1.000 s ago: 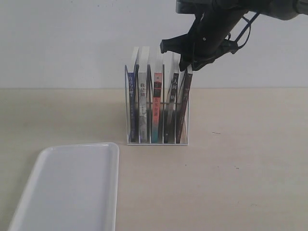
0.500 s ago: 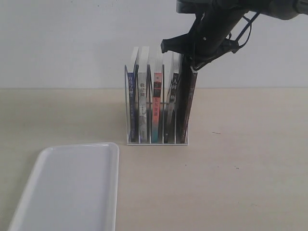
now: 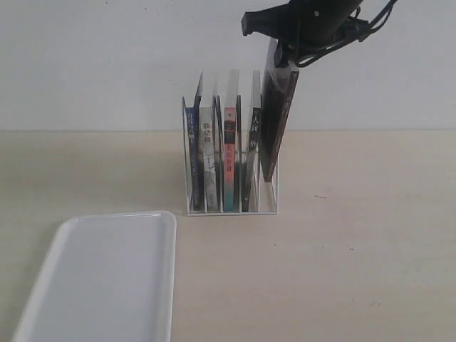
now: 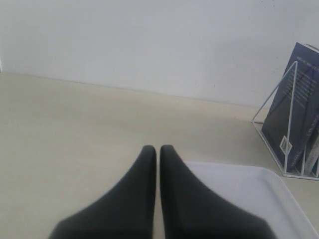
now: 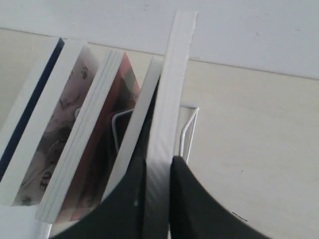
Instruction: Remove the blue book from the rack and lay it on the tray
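The right gripper is high above the right end of the rack and its two black fingers are clamped on the top edge of a dark book. In the right wrist view the white page edge of this book runs straight between the two fingers. The dark book hangs a little tilted. Its top is well above the other books, and its lower end is inside the last slot on the right, above the floor of the rack. The blue book is not the one that is held. It stands in the first slot on the left end of the rack, leaning slightly, with its blue spine to the exterior camera. Between these two books stand a grey book, a red book and a black book, each in its own slot. The tray lies flat on the table, in front of the rack and to its left, apart from it, with nothing on it. The left gripper is low over the table beside the near edge of the tray. Its fingers are pressed together with only a thin line between them, and they hold nothing.
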You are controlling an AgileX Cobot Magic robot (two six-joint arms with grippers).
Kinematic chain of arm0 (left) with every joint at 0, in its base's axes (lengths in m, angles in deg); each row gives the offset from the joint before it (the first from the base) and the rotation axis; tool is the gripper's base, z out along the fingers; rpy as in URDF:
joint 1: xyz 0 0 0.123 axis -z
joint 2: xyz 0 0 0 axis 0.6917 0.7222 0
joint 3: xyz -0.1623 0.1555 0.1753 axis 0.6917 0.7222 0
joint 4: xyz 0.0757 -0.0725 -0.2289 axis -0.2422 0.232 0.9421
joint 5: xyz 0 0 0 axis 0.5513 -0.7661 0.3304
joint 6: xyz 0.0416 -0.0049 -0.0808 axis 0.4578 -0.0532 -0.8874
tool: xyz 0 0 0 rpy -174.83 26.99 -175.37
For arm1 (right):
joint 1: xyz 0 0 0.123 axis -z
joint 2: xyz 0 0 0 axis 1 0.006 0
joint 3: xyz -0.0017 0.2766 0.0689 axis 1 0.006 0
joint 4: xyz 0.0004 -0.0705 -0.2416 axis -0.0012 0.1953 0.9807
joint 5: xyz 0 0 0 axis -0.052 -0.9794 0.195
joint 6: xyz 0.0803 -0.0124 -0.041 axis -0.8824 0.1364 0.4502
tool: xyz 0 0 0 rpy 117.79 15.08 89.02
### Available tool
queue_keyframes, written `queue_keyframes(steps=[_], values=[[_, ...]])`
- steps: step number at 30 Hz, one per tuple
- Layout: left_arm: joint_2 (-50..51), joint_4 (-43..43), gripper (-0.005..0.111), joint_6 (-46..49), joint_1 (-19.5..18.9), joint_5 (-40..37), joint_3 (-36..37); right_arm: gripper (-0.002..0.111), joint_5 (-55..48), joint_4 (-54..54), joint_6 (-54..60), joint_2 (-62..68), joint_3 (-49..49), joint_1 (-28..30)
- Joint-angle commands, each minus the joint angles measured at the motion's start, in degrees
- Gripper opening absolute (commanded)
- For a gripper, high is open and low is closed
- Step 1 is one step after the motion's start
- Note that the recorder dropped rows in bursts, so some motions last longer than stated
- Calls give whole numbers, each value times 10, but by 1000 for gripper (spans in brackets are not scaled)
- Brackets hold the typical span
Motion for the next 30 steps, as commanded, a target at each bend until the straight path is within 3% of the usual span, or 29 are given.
queue_keyframes(steps=[1,30], values=[[2,6,4,-4,-2,4,-2,0,7,6,-3,-32,-3,-1],[2,6,4,-4,-2,4,-2,0,-11,27,-24,-52,-3,-1]])
